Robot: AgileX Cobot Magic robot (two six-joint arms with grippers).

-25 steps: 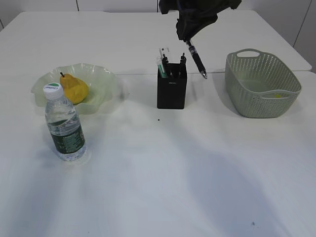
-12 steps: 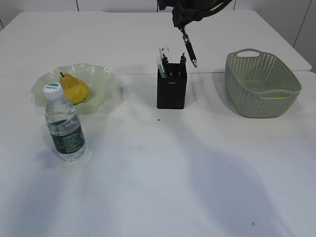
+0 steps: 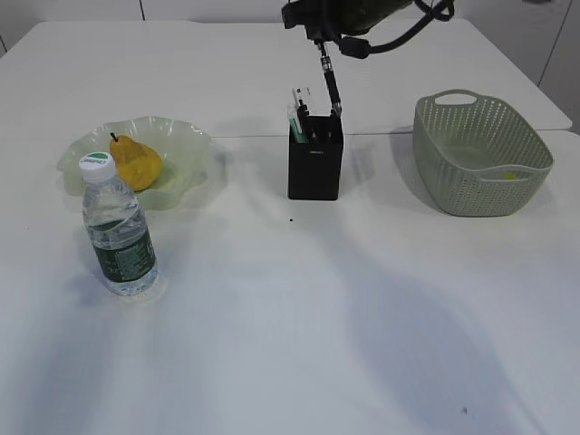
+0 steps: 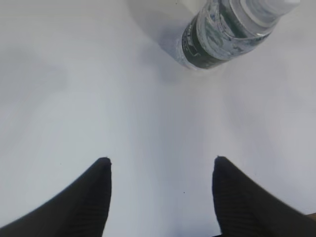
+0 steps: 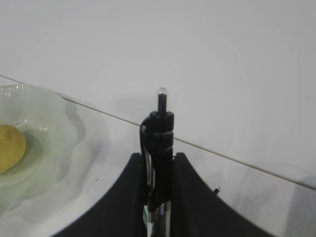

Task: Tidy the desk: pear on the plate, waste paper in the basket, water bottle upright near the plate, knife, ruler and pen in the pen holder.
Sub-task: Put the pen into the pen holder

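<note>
My right gripper [image 3: 323,40] is shut on a black pen [image 3: 330,82], which hangs nearly upright with its tip at the open top of the black pen holder [image 3: 315,168]. The right wrist view shows the pen [image 5: 159,131] pinched between the jaws of that gripper [image 5: 158,160]. The ruler [image 3: 300,95] and a green-edged piece stick out of the holder; I cannot tell whether that piece is the knife. The pear [image 3: 136,163] lies on the plate [image 3: 188,145]. The water bottle [image 3: 118,236] stands upright in front of the plate. My left gripper [image 4: 161,163] hovers open over bare desk near the bottle [image 4: 222,34].
The sage-green basket [image 3: 480,190] stands right of the holder with a yellow paper scrap [image 3: 510,175] inside. A seam between two tabletops [image 3: 245,136] runs behind the plate and holder. The plate [image 5: 49,128] and pear [image 5: 10,148] show left of the pen in the right wrist view.
The pen swung from a slant to near upright and moved left, so its tip went from right of the holder to its opening. The left gripper and the other things kept still.
</note>
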